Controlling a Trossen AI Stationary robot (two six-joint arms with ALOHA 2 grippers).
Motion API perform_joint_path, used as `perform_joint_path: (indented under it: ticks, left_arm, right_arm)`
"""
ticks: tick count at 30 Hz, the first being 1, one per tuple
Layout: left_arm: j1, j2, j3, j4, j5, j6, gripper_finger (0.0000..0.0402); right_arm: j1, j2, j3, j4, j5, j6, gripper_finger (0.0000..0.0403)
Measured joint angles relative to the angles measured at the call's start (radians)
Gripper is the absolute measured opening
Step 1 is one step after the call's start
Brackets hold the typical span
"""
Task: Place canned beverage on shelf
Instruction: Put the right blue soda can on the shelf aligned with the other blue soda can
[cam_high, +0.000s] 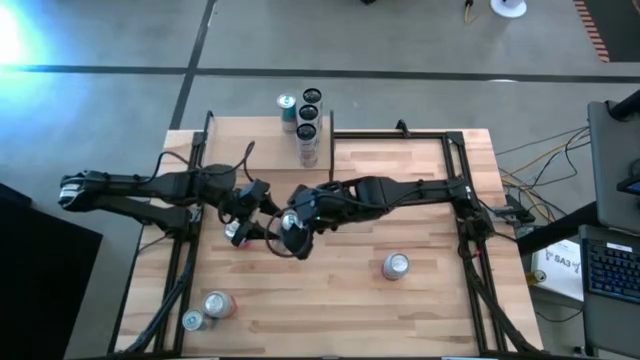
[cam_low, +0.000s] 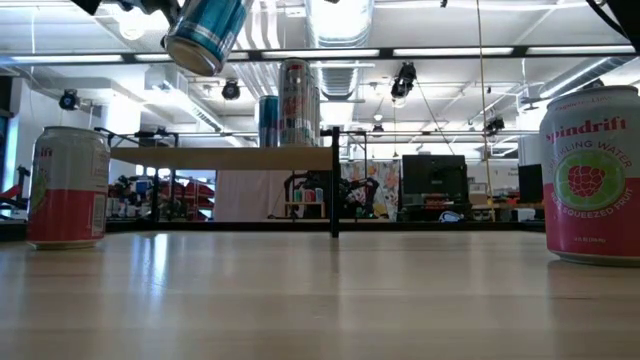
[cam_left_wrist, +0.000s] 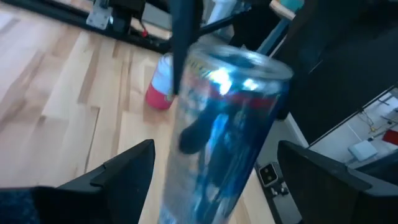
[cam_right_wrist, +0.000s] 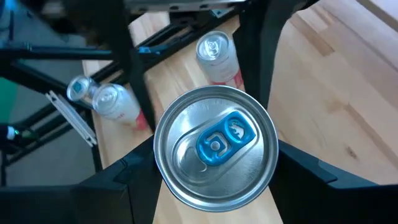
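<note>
A blue can (cam_right_wrist: 214, 146) with a blue pull tab hangs tilted high above the table, showing in the low view as the blue can (cam_low: 205, 35). My right gripper (cam_high: 292, 228) is shut on it over the table's middle. My left gripper (cam_high: 248, 207) comes from the left and is open. Its two fingers (cam_left_wrist: 124, 177) stand on either side of the same blue can (cam_left_wrist: 224, 124) without touching it. The shelf (cam_low: 230, 157) stands at the far edge, with several cans (cam_high: 308, 125) on it. My right gripper pinches the blue can's side walls (cam_right_wrist: 158, 155) between its two fingers. The fingers lie along the can, and its top end faces back toward the wrist. One finger (cam_left_wrist: 179, 68) shows running down the can's wall. The can is lifted clear of the table and tilted.
A pink and white can (cam_high: 397, 265) stands on the table toward the right. Another can (cam_high: 237, 232) sits below my left gripper. Two more cans (cam_high: 218, 303) are at the near left corner. The dark arm frames (cam_high: 470, 230) run along both table sides.
</note>
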Motion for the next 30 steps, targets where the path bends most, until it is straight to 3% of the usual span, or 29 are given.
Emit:
perform_joint_path:
  ticks: [11, 23, 26, 30]
  left_arm:
    - [0.0, 0.081, 0.0, 0.058, 0.013, 0.004, 0.031]
    - [0.034, 0.039, 0.0, 0.061, 0.004, 0.061, 0.0305]
    - [0.045, 0.04, 0.0, 0.06, 0.002, 0.078, 0.0268]
    - [0.05, 0.047, 0.0, 0.062, 0.007, 0.102, 0.0178]
  right_arm:
    - [-0.045, 0.0, 0.0, 0.049, -0.038, 0.057, 0.0233]
    - [-0.059, 0.001, 0.0, 0.048, -0.053, 0.064, 0.0233]
    - [-0.06, 0.001, 0.0, 0.049, -0.051, 0.064, 0.0233]
    - [-0.058, 0.001, -0.001, 0.04, -0.05, 0.073, 0.0233]
